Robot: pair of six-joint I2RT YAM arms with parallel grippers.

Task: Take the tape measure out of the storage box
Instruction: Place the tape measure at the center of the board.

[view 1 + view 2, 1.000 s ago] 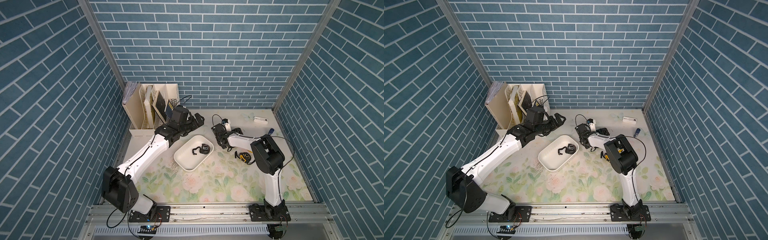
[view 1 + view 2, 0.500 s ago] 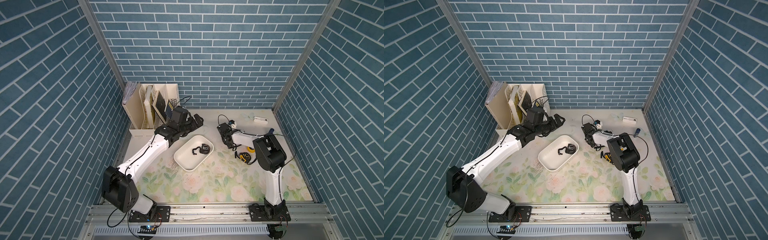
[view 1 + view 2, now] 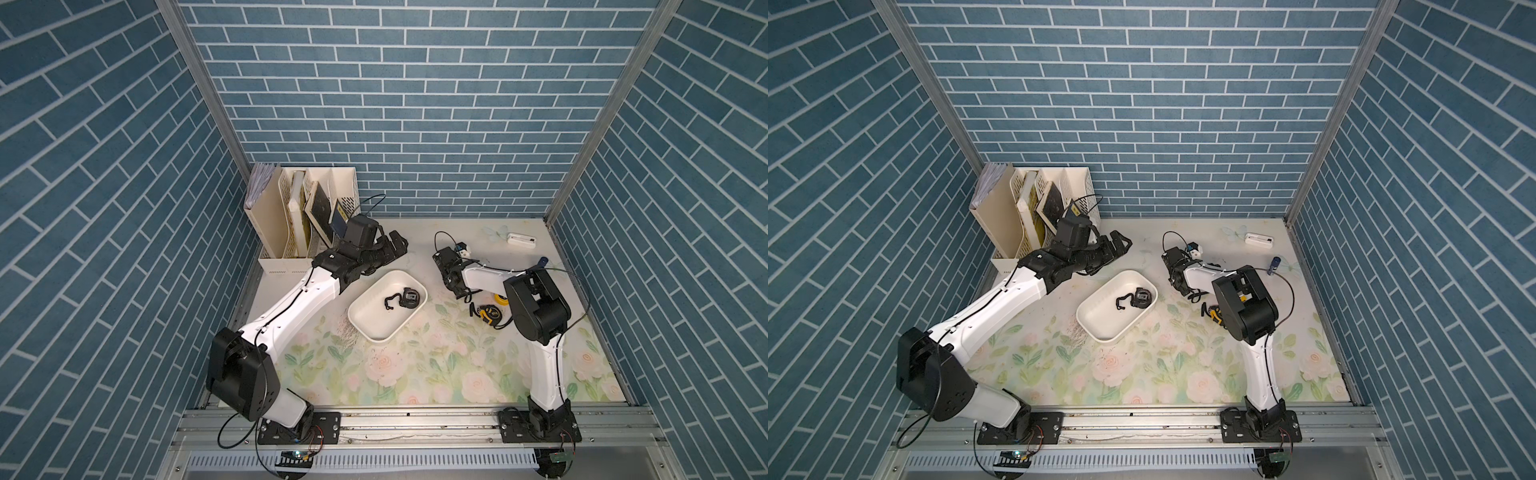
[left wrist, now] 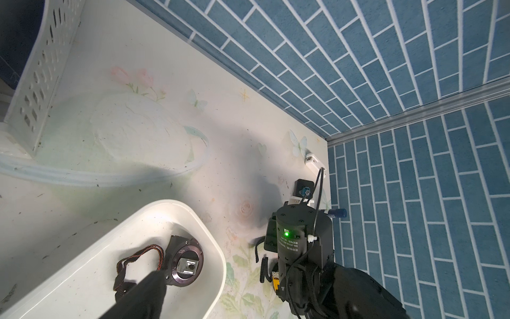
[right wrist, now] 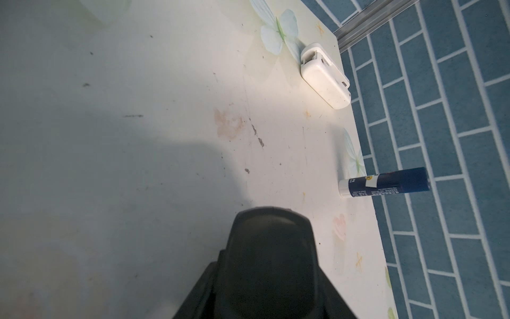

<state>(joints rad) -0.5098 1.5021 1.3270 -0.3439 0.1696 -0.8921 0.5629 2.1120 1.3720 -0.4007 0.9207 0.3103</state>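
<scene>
1. Storage box (image 3: 376,328): white tray, mid-table on the floral mat (image 3: 415,365).
2. Black tape measure (image 3: 410,298) with wrist strap: lies inside the box, toward its 1 o'clock corner; also seen in the left wrist view (image 4: 184,262).
3. Yellow-and-black tape measure (image 3: 489,313): on the mat, outside the box at 3 o'clock.
4. Left gripper (image 3: 397,245): above the table at the box's 12 o'clock, fingers spread wide, empty.
5. Right gripper (image 3: 457,286): at 2 o'clock of the box, near item 3; finger state cannot be told.
6. File holder (image 3: 291,216): 10 o'clock.
7. Glue stick (image 5: 386,186): upright, 2 o'clock edge.
</scene>
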